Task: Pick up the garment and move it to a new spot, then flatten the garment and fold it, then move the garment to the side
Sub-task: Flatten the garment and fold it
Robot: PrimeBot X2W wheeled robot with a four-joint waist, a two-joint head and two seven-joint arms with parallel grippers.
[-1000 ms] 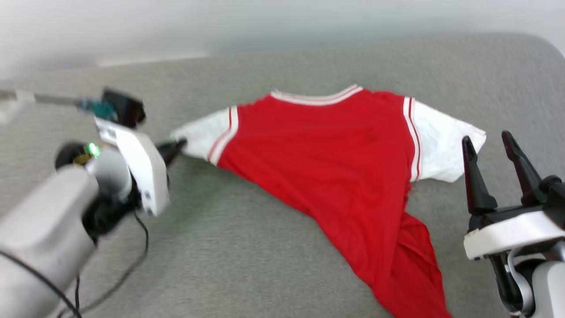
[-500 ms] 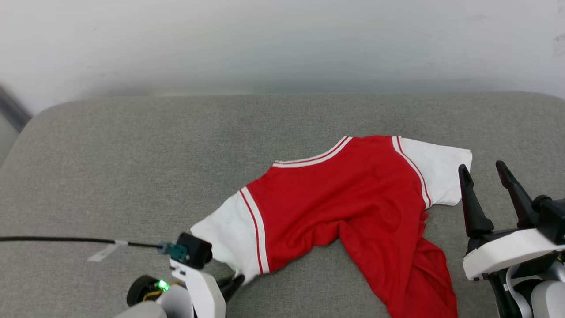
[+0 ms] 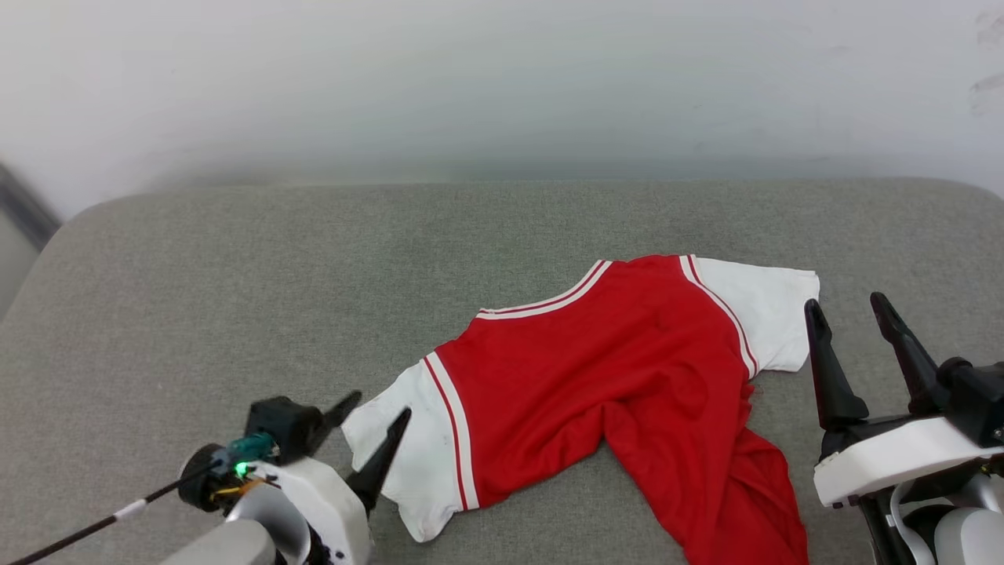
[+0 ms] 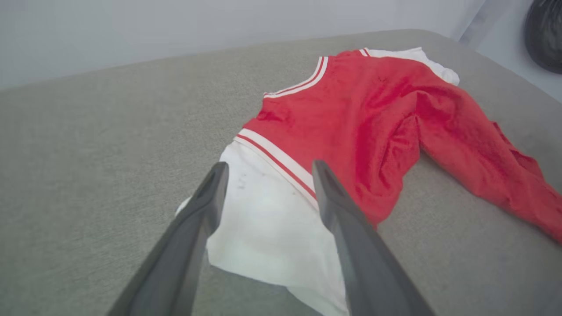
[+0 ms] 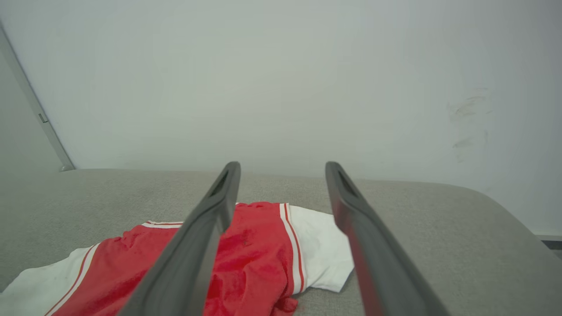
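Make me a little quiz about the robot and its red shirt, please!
1. True or false: the left gripper is clamped shut on the red short-sleeved jersey shirt with white sleeves.
2. The shirt lies on: A) a grey fabric cushion B) a wooden floor C) a metal tray.
3. Fill in: the jaws of the right gripper stand ___.
Key: 1 false; 2 A; 3 open.

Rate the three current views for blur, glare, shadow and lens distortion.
Head view: even, soft light, no glare, the garment sharp, its shadows faint on the grey cushion. Left wrist view: the left gripper soft up close, the cushion's far edge tilted. Right wrist view: the right gripper blurred near the bottom edge, the wall flat and glare-free.
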